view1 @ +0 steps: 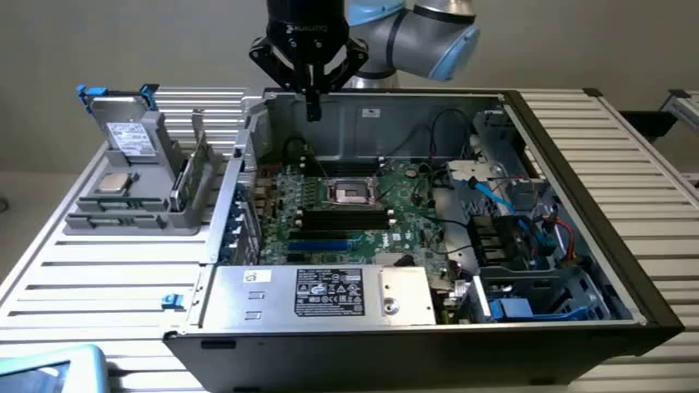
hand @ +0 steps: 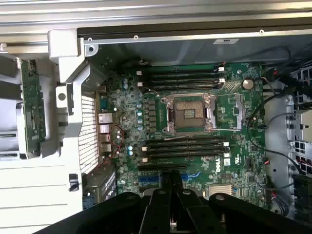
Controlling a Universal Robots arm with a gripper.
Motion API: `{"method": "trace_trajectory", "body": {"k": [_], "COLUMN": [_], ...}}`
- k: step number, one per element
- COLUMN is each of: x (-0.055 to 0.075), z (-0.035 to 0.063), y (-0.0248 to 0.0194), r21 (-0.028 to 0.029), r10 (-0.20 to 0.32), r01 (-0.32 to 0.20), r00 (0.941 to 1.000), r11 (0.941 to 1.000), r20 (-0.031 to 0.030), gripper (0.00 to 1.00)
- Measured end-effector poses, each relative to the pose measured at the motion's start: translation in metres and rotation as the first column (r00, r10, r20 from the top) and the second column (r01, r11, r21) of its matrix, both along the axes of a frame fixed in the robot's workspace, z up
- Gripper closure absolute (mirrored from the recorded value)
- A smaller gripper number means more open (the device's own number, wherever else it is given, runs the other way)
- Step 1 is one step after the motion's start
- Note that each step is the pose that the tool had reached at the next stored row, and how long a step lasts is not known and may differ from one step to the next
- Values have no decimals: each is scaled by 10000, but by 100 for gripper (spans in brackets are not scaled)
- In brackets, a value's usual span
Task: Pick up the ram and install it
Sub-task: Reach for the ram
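The matte black gripper [view1: 313,110] hangs over the rear wall of the open sheet-metal computer case [view1: 415,123], at the upper centre of the exterior view. Its two slim fingers are pressed together on nothing. The ram [view1: 188,187], a thin, flat green board, stands on edge in a grey moulded holder [view1: 120,221] on the ribbed table [view1: 98,278] at the exterior view's left, well apart from the gripper. Long black slots [view1: 344,217] cross the green motherboard [view1: 410,233].
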State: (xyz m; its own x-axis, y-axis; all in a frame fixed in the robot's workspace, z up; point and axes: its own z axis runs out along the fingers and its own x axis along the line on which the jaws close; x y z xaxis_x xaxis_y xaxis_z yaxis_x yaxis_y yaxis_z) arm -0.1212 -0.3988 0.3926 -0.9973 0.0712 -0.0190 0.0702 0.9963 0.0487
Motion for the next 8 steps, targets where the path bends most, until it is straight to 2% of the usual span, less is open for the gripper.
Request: {"method": "trace_trajectory", "body": {"k": [8], "x": [0], "z": [0], "y": [0], "r21": [0], "r10": [0], "r01": [0], "r00": [10000], "r11": [10000], "r20": [0], "gripper": [89]}}
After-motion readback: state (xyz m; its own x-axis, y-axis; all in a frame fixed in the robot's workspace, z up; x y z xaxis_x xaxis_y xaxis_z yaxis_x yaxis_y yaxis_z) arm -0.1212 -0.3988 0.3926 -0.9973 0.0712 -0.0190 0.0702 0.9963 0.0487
